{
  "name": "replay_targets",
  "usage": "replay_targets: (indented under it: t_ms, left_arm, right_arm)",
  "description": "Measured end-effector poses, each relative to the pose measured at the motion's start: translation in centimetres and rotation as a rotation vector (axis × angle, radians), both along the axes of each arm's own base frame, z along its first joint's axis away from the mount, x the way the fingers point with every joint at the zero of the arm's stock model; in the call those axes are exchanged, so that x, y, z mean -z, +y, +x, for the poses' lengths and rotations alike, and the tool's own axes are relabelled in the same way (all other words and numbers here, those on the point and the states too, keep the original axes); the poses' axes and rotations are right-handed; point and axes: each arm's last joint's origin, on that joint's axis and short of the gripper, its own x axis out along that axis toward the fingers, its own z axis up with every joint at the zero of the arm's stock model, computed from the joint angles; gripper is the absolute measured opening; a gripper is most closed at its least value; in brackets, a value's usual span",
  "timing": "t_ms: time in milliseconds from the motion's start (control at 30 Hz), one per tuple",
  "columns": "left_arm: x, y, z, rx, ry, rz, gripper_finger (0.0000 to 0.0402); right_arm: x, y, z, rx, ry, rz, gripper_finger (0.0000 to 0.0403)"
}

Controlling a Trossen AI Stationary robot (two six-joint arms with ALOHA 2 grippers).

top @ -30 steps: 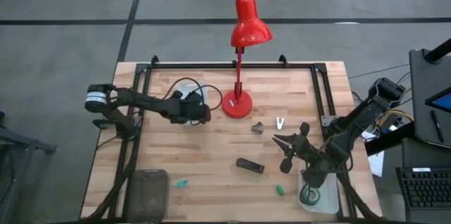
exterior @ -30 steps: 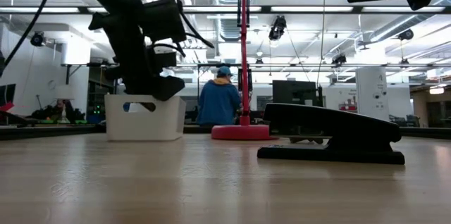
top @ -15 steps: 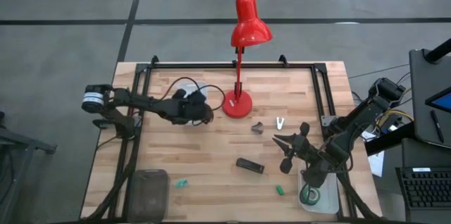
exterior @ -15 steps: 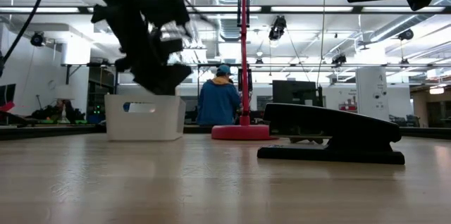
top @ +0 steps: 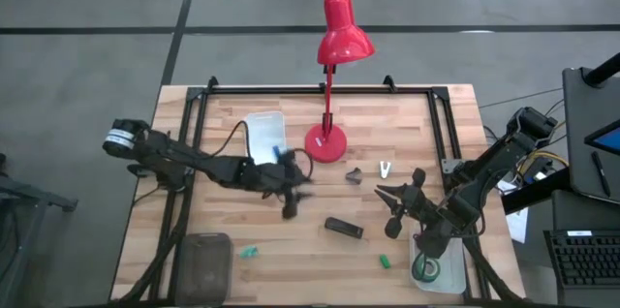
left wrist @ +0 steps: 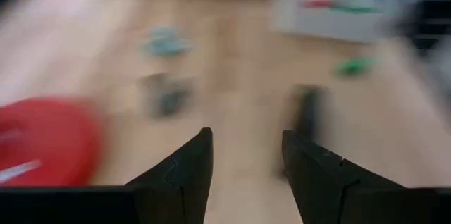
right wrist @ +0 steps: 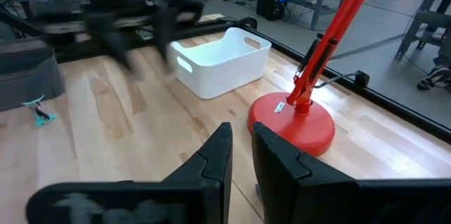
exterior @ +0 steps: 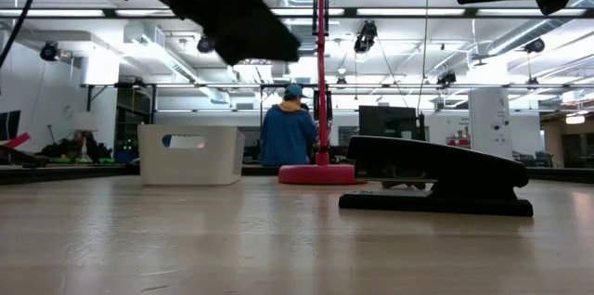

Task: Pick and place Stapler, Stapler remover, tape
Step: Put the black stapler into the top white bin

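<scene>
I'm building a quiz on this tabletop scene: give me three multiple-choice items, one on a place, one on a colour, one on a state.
1. Where does the small black bar-shaped stapler lie?
A. On the bare wooden table top
B. Inside the white plastic bin
C. On the lamp's base

2. What colour is the desk lamp with the round base?
A. Blue
B. Red
C. White

3. How does the left claw stand?
A. Clamped on the stapler
B. Open with nothing between its fingers
C. Resting inside the bin

Answers: 1 A, the high view shows it flat on the wooden table, apart from the white plastic bin. 2 B, shade, stem and base are all red. 3 B, the left wrist view shows only table through the gap.
</scene>
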Motion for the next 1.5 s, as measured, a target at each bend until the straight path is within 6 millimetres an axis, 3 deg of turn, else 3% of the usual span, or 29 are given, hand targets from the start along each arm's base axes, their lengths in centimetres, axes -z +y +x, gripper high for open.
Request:
replay_targets:
  t_ms: [133,433,633,1167,1500]
  left_arm:
    - [-0.2,-2.1,0.5,0.163,-0.093,-0.033,0.0172]
    - [0.4,-3.0,2.7,0.167,-0.100,0.000,0.0194]
    - [1.5,-3.5,4.7,0.181,-0.031,0.010,0.0229]
    - [4.8,-5.0,10.6,0.208,0.176,0.058,0.0232]
    - [6.6,-5.1,11.5,0.200,0.303,0.075,0.0232]
  right_arm:
    - [0.1,0.0,0.0,0.001,-0.001,0.002,0.0052]
    - [0.2,0.0,0.0,0.001,0.001,0.000,0.0052]
    - [0.3,-0.1,-0.1,0.002,0.002,0.001,0.0052]
    - [0.6,-0.2,-0.2,0.002,0.006,-0.002,0.0052]
    - [0.6,-0.1,-0.2,0.001,0.001,0.006,0.0052]
